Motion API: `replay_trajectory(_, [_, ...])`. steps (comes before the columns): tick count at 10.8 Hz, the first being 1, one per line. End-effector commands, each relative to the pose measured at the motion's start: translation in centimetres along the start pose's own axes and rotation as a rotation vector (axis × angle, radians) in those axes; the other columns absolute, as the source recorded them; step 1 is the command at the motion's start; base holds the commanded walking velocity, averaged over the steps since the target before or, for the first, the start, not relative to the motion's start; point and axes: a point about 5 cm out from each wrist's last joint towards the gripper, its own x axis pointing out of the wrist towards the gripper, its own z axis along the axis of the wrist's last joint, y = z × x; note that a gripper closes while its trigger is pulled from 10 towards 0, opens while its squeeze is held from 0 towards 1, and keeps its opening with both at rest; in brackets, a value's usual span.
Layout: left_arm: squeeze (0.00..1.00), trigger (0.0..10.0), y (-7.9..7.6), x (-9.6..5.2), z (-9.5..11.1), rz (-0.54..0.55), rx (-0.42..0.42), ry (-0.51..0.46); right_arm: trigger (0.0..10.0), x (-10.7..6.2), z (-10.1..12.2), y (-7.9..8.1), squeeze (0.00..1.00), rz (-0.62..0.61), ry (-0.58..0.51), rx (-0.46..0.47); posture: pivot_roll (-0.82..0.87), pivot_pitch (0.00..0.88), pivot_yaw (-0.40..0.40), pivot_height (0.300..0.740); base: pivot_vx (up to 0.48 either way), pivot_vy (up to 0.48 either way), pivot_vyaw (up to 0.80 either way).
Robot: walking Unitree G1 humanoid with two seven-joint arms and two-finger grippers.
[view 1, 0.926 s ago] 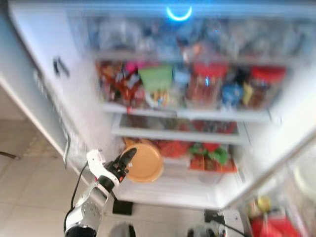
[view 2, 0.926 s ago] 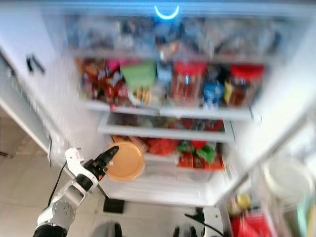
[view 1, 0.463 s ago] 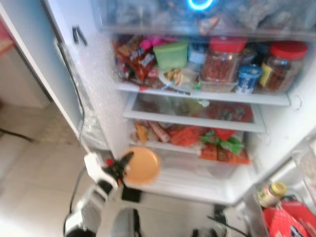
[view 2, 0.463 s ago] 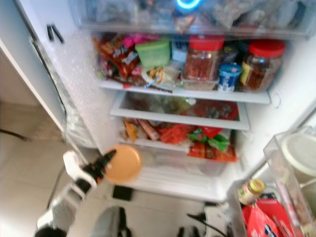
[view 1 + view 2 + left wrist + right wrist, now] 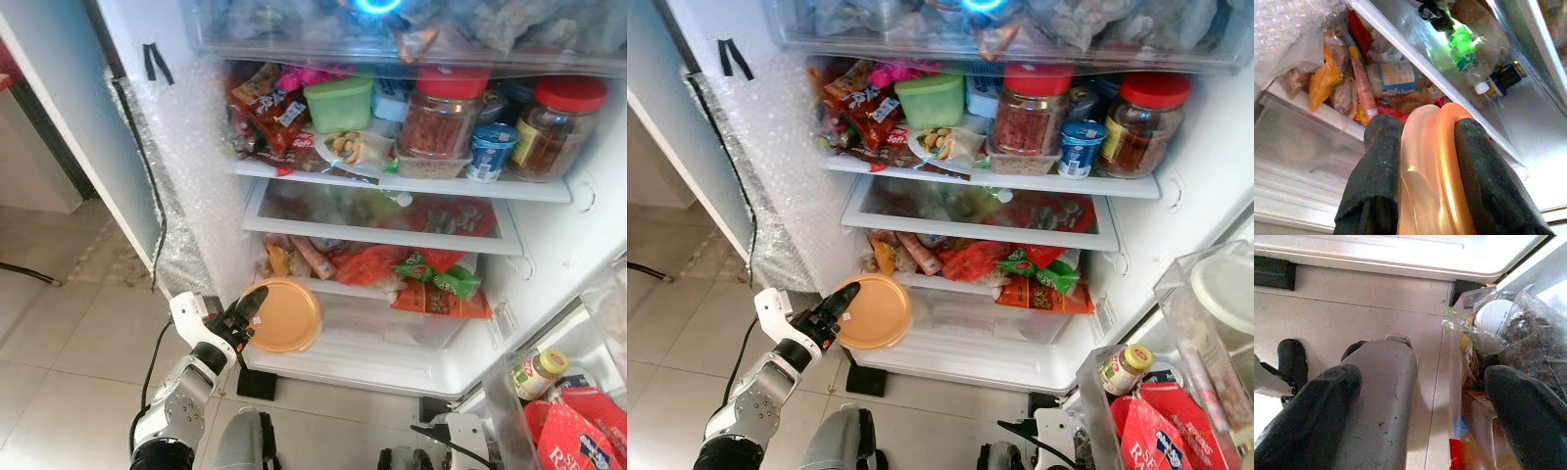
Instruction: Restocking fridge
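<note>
One round orange plastic lid point(image 5: 285, 314) is clamped by the left gripper point(image 5: 249, 309); two red-capped glass jars point(image 5: 443, 110) stand above; the right gripper point(image 5: 1415, 421) hangs spread.

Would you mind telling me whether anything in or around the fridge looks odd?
Yes: bubble wrap covers the fridge's left inner wall, and black tape sticks above it. The left gripper holds an orange lid.

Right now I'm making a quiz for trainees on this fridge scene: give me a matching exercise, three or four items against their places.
Items:
1. orange lid
2. green container
3. red-lidded jar
4. yellow-capped bottle

Places:
A. door bin, robot's right
B. upper shelf, towards the right
C. in the left end effector
D. upper shelf, left of centre

Pairs: 1-C, 2-D, 3-B, 4-A
</note>
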Motion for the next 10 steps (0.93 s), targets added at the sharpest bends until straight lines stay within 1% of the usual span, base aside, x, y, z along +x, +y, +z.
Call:
replay_trajectory(1, [0.00,10.0,-0.18,0.23,0.42,-0.015,0.003,-0.021,10.0,-0.13,-1.26,0.39,0.00,0.012,0.040,0.016,-0.04,0.082,0.027,0.637,0.000,0.000,0.00])
replay_trajectory(3, [0.00,10.0,-0.38,0.35,0.16,-0.027,0.002,-0.011,10.0,-0.13,-1.28,0.39,0.00,0.011,0.041,0.020,-0.04,0.085,0.025,0.637,0.000,0.000,0.00])
replay_trajectory(10, [0.00,10.0,-0.76,0.69,0.53,-0.055,0.018,-0.010,10.0,-0.13,-1.39,0.46,0.00,0.005,0.046,0.031,-0.04,0.087,0.028,0.637,0.000,0.000,0.00])
